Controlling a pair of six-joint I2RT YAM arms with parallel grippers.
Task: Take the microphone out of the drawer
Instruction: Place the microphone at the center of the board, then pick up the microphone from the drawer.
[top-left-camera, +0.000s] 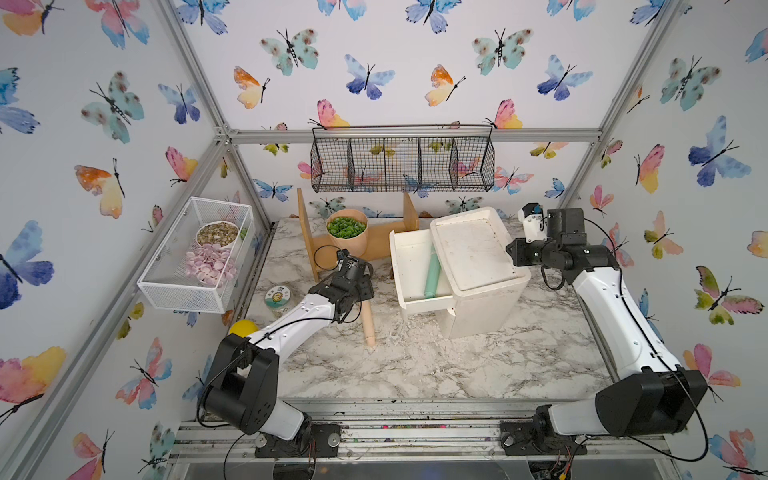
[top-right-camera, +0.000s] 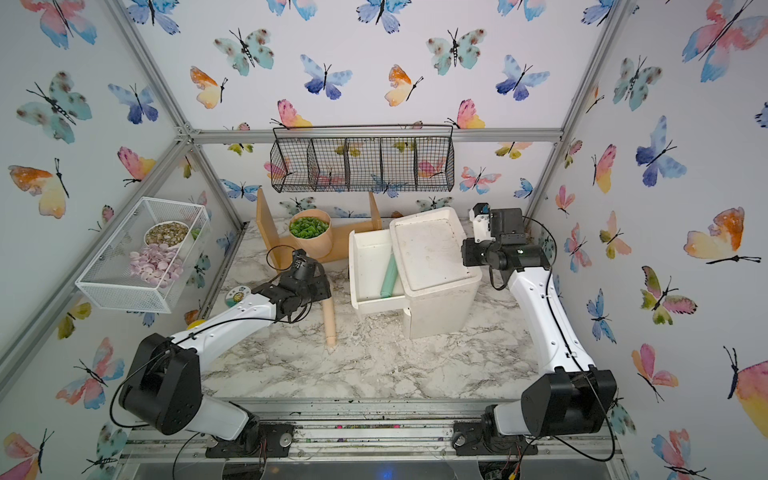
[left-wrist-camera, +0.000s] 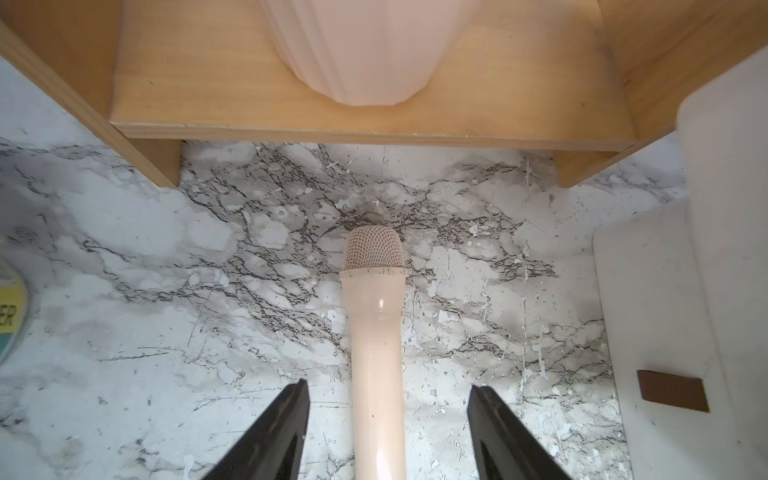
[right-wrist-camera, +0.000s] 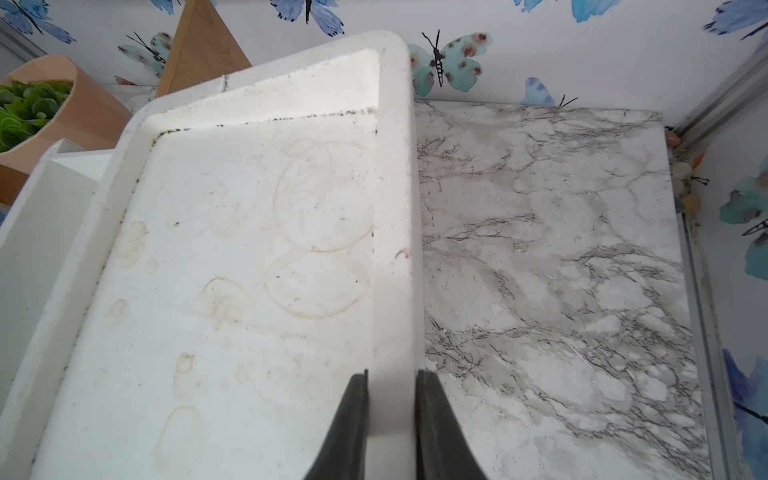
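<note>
Marble-patterned table (top-left-camera: 415, 365) carries all floor-level items.

1. Black wire rack (top-left-camera: 403, 164) hangs on the rear wall. A white mesh basket (top-left-camera: 183, 291) hangs on the side wall by the left arm.
2. White drawer unit (top-left-camera: 478, 253) stands right of centre. The right fingers (right-wrist-camera: 351, 415) are clenched on the raised rim of its top, one finger on each side of the rim.
3. Wooden shelf (top-left-camera: 376, 245) stands behind the left arm, and its right upright is just beside the drawer unit. A pot (top-left-camera: 347, 232) of green leaves sits on it.
4. Drawer (top-left-camera: 409, 266) is pulled out toward the left arm. A green tube (top-left-camera: 432, 272) lies in it, partly under the unit's top.
5. Microphone (left-wrist-camera: 376, 332) is outside the drawer and lies flat on the table, to the left of the drawer front. Its mesh head points at the wooden shelf, short of the shelf's edge. In both top views the left wrist hides the head, and only the handle (top-left-camera: 368, 326) shows.
6. Left fingers (left-wrist-camera: 286, 415) are released. They straddle the microphone handle with a gap on each side.
7. Round tin (top-left-camera: 277, 297) lies near the left arm, with a yellow ball (top-left-camera: 243, 327) partly hidden behind that arm.
</note>
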